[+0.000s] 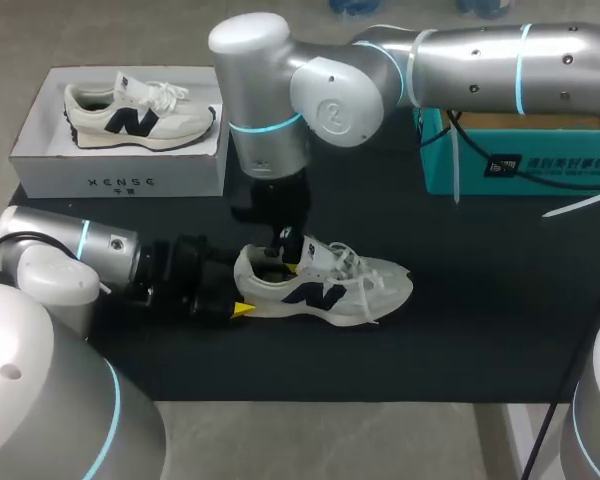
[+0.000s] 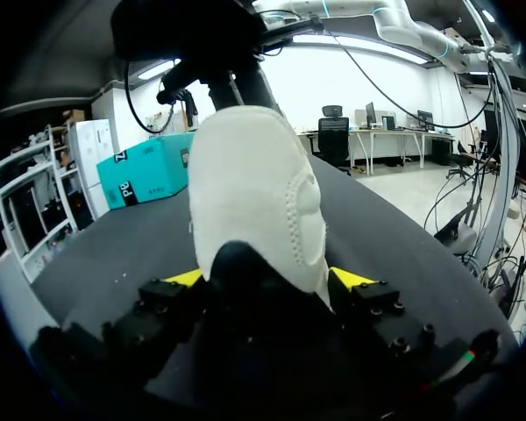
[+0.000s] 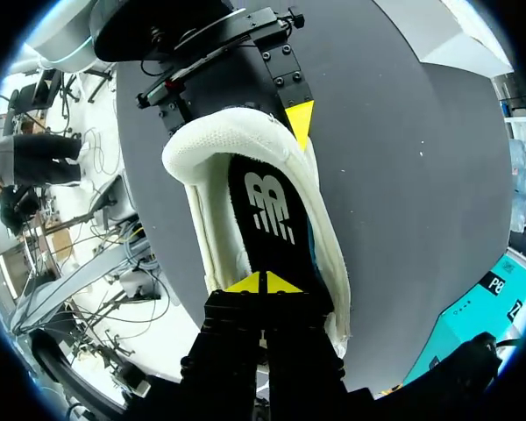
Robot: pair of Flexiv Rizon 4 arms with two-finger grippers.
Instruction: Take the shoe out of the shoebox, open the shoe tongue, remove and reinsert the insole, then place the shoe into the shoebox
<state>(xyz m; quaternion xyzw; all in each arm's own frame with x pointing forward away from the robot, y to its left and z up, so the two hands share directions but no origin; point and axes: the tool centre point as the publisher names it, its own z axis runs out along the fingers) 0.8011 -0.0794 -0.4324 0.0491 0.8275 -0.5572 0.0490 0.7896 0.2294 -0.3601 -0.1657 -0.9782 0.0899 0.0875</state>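
Bright, even overhead light puts a sheen on the right arm (image 1: pixel 480 60) and faint shadow under the shoe (image 1: pixel 325 285).

At mid-table (image 1: pixel 480 330), a shoe (image 1: pixel 325 285) on its sole, toe to the right, heel to the left. At the heel, the left gripper (image 2: pixel 267 279), a finger against each side. Above the shoe's opening, the right gripper (image 3: pixel 264 283), tips together over the insole (image 3: pixel 267 210) inside. At the rear left, the shoebox (image 1: pixel 120 182), a second shoe (image 1: pixel 140 115) inside it. At the rear right, a carton (image 1: pixel 520 165), well apart from both.
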